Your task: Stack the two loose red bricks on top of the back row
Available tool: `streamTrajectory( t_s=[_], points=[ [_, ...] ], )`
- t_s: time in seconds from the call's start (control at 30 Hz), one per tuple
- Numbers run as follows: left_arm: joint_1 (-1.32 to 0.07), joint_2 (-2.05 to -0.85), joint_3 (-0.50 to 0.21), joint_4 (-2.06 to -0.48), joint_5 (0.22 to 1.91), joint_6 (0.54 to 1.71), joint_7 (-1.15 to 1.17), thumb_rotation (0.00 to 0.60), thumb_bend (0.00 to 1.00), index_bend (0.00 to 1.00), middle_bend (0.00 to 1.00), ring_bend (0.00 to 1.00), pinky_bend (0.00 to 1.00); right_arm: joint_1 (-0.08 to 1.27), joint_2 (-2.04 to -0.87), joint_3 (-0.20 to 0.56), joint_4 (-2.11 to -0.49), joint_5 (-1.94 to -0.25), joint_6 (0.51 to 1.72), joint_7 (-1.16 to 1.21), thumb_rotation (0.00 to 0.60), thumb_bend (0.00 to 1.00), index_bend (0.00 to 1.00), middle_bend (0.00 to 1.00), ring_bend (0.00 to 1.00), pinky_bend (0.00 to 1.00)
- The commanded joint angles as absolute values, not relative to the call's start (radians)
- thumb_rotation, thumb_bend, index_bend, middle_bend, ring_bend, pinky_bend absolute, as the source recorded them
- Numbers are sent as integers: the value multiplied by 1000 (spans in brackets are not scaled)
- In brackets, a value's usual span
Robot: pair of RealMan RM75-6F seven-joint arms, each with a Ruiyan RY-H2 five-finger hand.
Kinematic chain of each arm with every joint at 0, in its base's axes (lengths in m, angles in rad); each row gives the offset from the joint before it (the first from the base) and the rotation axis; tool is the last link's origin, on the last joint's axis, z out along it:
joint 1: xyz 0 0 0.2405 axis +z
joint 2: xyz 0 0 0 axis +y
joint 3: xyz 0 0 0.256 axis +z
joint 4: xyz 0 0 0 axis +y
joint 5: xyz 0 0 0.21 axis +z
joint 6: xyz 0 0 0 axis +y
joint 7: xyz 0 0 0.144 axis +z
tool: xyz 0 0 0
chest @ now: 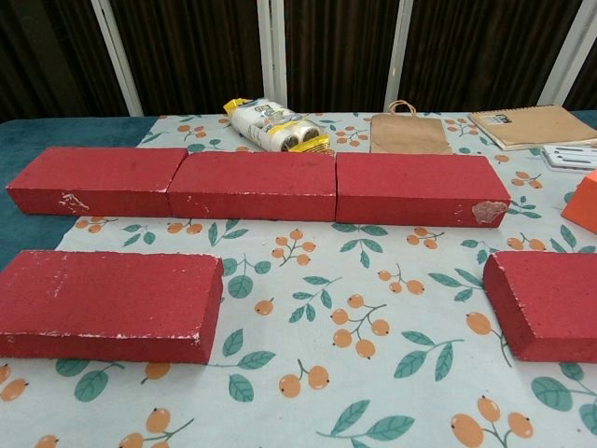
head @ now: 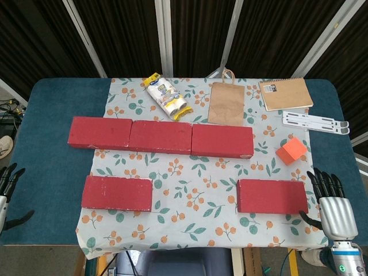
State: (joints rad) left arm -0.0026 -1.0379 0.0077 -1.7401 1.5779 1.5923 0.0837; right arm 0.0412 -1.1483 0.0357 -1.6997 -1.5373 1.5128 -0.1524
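back row [head: 160, 137] of three red bricks end to end mid-cloth | left loose brick [head: 117, 193] and right loose brick [head: 271, 196] flat near front edge, well apart, bare cloth [head: 195, 195] between | left hand [head: 8, 192] at table's left edge, fingers apart, empty | right hand [head: 332, 207] just beside right loose brick, fingers spread, holding nothing | chipped white scuffs on brick edges

Left hand [head: 8, 192] is seen at the lower left edge of the head view, fingers spread and holding nothing. Right hand [head: 333, 206] is seen at the lower right, fingers extended forward, apart, and likewise empty.
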Motion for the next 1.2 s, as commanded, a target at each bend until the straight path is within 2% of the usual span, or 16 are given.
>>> streamTrajectory(
  t_s=[0.03,0.9,1.07,1.17,1.2],
  points=[
    [-3,-1037,6,-1744,1573,1589,88,600,109,99,0,0,120,40,-1150,35,-1699,-1536,1513,-154,600,212,38,4,39,0],
    [-4,-1054,4,-1740,1609,1603,93,600,109,99,0,0,120,17,-1117,12,-1740,-1508,1493,-127,600,191,0,4,6,0],
    [-2,-1057,1,-1735,1609,1607,92,600,108,99,0,0,119,51,-1077,-13,-1769,-1498,1390,-68,600,187,0,1,0,0],
    [-2,-1058,0,-1737,1603,1604,91,600,109,99,0,0,120,117,-1007,-30,-1818,-1443,1220,-61,600,186,0,0,0,0],
    [-2,-1058,0,-1737,1603,1604,92,600,109,99,0,0,120,127,-998,-31,-1826,-1433,1199,-68,600,186,0,0,0,0]
  ],
)
